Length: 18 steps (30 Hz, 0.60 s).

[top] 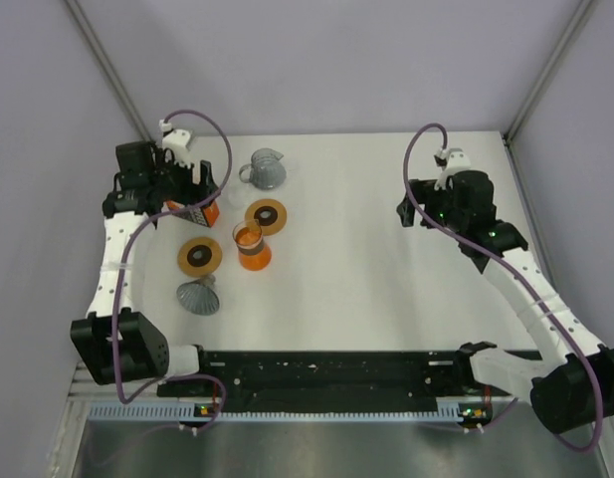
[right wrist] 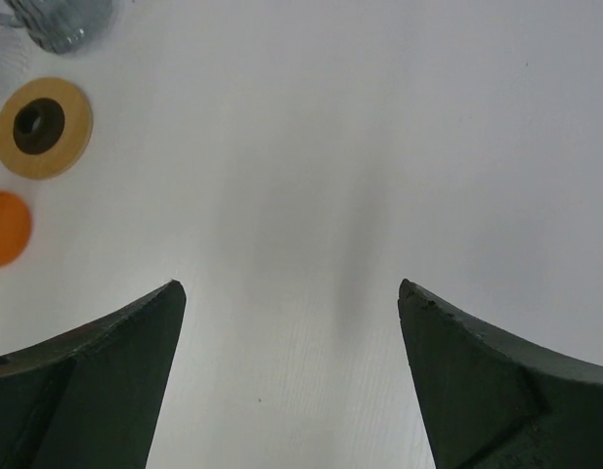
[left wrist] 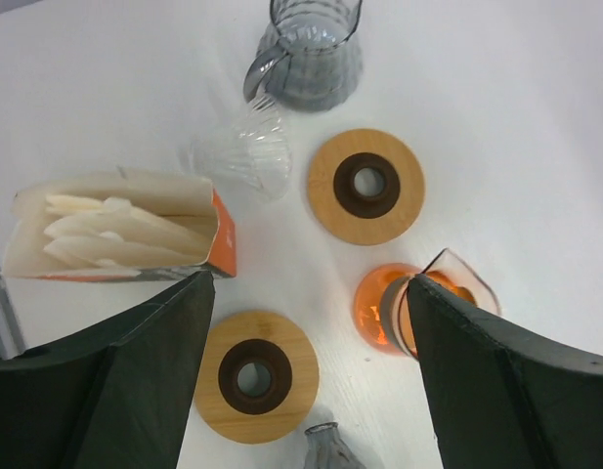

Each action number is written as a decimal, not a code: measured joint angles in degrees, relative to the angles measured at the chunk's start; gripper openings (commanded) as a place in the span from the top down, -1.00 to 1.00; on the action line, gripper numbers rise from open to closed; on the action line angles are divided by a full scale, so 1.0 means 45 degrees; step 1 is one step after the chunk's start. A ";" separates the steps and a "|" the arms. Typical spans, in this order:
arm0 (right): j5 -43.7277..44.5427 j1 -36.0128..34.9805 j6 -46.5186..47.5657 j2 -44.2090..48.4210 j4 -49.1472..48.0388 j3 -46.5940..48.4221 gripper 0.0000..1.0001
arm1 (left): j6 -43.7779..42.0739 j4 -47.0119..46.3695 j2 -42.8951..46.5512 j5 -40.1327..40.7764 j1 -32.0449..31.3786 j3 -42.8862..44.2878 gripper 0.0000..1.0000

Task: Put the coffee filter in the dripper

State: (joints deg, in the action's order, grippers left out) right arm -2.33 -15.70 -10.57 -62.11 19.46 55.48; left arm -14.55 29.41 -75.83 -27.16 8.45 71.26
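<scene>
We log nothing placed yet. Left end effector (left wrist: 306, 293) is apart and empty. Coffee filters (left wrist: 110, 230) sit boxed just beyond its left finger, the clear dripper (left wrist: 244, 156) farther ahead, unfilled. Right end effector (right wrist: 291, 288) is apart too, holding nothing.

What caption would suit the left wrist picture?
Open left gripper above a filter box, two wooden rings and a clear dripper.

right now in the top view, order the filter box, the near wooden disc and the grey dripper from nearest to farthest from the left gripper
1. filter box, just under the left gripper, far left of the table
2. near wooden disc, a step toward the arm bases
3. grey dripper, closest to the bases
</scene>
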 measured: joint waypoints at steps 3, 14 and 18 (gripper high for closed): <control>0.0146 -0.0262 -0.0034 -0.0180 0.1039 0.0296 -0.81 | 0.0102 0.1171 -0.0704 -0.0510 -0.0223 0.1622 -0.63; -0.0151 -0.0486 -0.0044 -0.0238 0.2667 0.0869 -0.81 | -0.0899 0.4527 -0.2118 -0.0296 -0.1826 0.2744 -0.58; -0.0418 -0.0486 -0.0029 -0.0238 0.2968 0.0869 -0.82 | -0.1729 0.4983 -0.2113 0.0063 -0.2472 0.2506 -0.47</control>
State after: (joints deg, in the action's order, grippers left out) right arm -4.21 -17.89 -10.70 -63.18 32.82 59.40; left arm -22.33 51.83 -85.34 -26.87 -2.68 82.54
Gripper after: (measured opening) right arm 0.904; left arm 0.761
